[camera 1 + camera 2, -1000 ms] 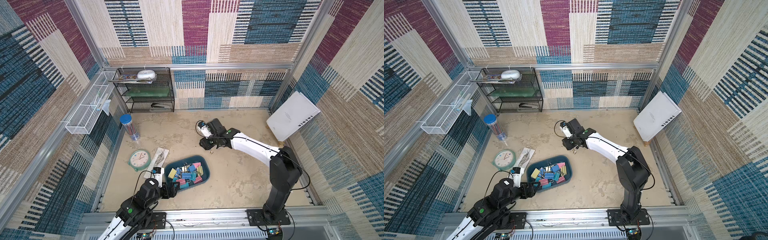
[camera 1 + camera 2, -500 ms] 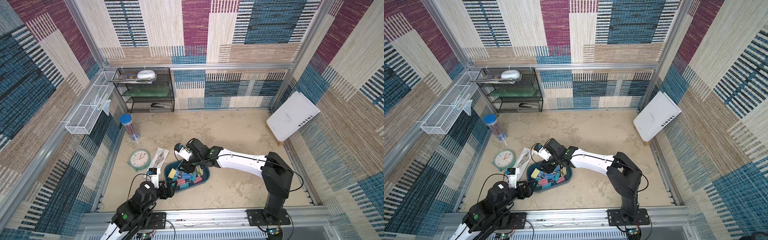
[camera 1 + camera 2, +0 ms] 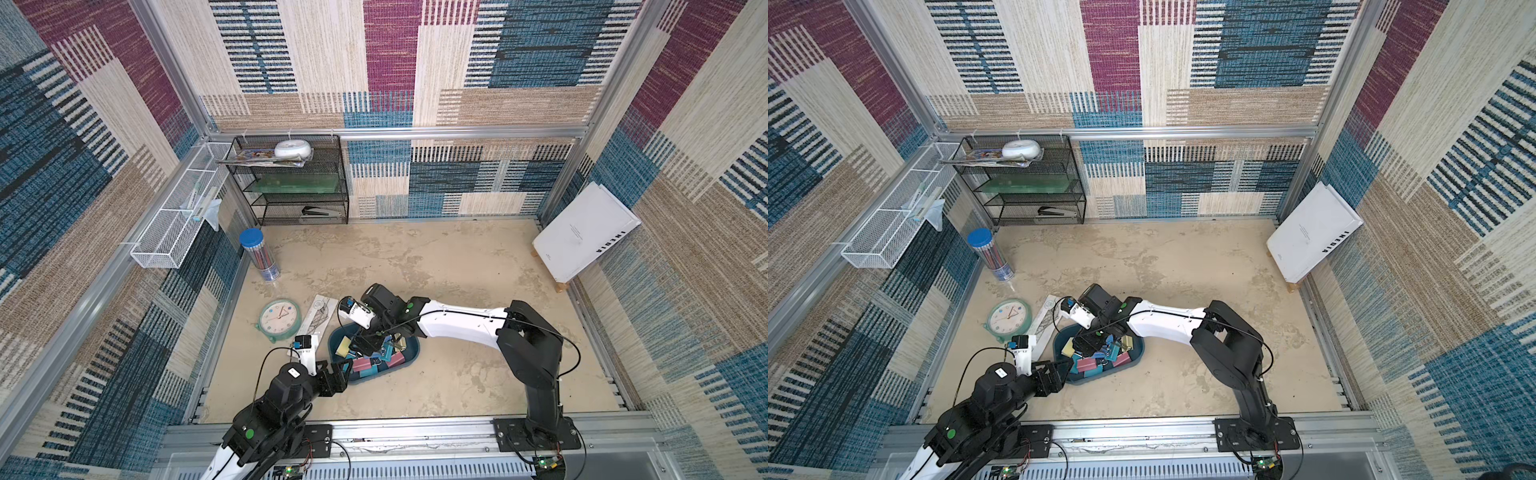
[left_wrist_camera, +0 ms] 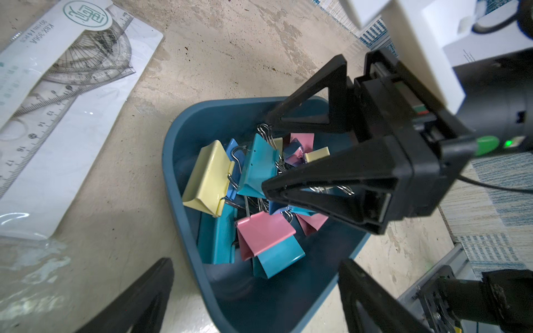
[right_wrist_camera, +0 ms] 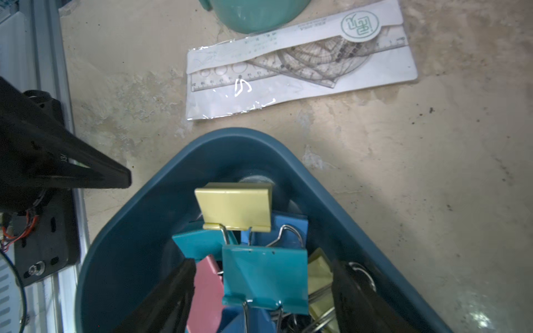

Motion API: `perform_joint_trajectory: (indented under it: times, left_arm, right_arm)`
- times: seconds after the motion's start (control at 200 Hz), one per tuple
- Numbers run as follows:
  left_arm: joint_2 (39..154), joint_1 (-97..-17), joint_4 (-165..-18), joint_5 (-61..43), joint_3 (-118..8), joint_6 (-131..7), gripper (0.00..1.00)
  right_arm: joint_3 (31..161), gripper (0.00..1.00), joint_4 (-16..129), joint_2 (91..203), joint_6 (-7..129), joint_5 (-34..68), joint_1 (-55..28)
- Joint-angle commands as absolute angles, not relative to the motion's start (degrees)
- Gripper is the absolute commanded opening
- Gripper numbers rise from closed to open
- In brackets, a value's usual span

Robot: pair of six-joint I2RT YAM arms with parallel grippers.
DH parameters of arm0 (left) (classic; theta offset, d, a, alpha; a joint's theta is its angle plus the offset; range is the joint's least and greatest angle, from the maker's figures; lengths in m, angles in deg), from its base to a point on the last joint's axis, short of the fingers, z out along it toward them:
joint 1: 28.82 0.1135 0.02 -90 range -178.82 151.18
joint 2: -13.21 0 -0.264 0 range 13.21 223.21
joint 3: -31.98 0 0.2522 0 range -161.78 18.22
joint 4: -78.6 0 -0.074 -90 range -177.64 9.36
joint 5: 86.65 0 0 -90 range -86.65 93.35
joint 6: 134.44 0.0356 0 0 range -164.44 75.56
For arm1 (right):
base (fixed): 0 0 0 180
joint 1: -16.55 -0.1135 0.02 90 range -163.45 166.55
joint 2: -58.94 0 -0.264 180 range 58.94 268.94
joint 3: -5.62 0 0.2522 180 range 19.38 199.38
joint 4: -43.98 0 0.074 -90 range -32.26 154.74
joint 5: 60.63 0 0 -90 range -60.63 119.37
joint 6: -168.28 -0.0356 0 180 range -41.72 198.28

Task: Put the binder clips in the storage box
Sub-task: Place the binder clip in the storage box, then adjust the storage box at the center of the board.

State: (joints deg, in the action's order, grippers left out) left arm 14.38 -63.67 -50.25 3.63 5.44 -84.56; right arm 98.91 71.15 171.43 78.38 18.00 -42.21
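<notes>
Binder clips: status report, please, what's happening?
Left gripper open, hovering at storage box corner. Right gripper open over binder clips piled inside, jaws flanking a teal clip. Nothing blocking.

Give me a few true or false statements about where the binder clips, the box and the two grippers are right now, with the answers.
1. The right gripper hangs over the storage box with its jaws open. True.
2. Some binder clips lie scattered on the table. False: every clip in view lies inside the box.
3. The left gripper holds a pink clip. False: it is open and empty, close to the box.
4. The round clock lies on the table beside the ruler packet. True.
</notes>
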Motion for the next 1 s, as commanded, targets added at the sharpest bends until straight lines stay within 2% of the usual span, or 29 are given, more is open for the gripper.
perform_joint_trajectory:
  times: [0.0, 0.175, 0.371, 0.431, 0.531, 0.566, 0.586, 0.621, 0.786, 0.997]
  left_arm:
    - [14.40, -63.59, -49.67, 4.58, 5.16, -84.24, 0.93]
    - [14.62, -63.62, -49.42, 5.74, 4.73, -85.02, 0.93]
    - [17.39, -63.62, -51.29, 10.31, 3.71, -86.43, 0.93]
    - [20.55, -63.62, -53.35, 10.22, 3.96, -86.60, 0.93]
    - [25.81, -63.62, -56.67, 10.64, 3.74, -87.16, 0.88]
    - [27.07, -63.62, -57.08, 11.58, 3.31, -87.27, 0.86]
    - [27.53, -63.63, -57.49, 11.87, 3.22, -87.19, 0.85]
    - [27.97, -63.62, -58.35, 12.29, 2.97, -87.03, 0.85]
    - [28.85, -63.62, -61.13, 13.72, 1.55, -86.02, 0.88]
    - [33.16, -63.62, -63.41, 13.75, -0.06, -84.26, 0.90]
  right_arm:
    - [99.49, 0.81, 71.08, 170.79, 80.90, 18.84, -41.04]
    - [96.81, 0.86, 69.34, 165.46, 80.85, 13.64, -39.80]
    - [90.50, 0.85, 67.33, 159.18, 77.86, 14.96, -35.32]
    - [89.29, 0.77, 68.29, 158.43, 77.11, 15.84, -34.25]
    - [85.01, 0.52, 66.56, 156.72, 74.93, 17.43, -33.29]
    - [83.54, 0.39, 65.95, 156.23, 73.79, 19.33, -33.05]
    - [83.02, 0.26, 65.68, 156.02, 73.29, 20.14, -32.94]
    - [81.93, 0.17, 65.27, 155.85, 72.57, 20.95, -32.68]
    - [83.02, 0.06, 68.60, 159.80, 71.13, 26.53, -32.41]
    - [85.76, 0.03, 72.97, 163.76, 69.26, 34.05, -32.32]
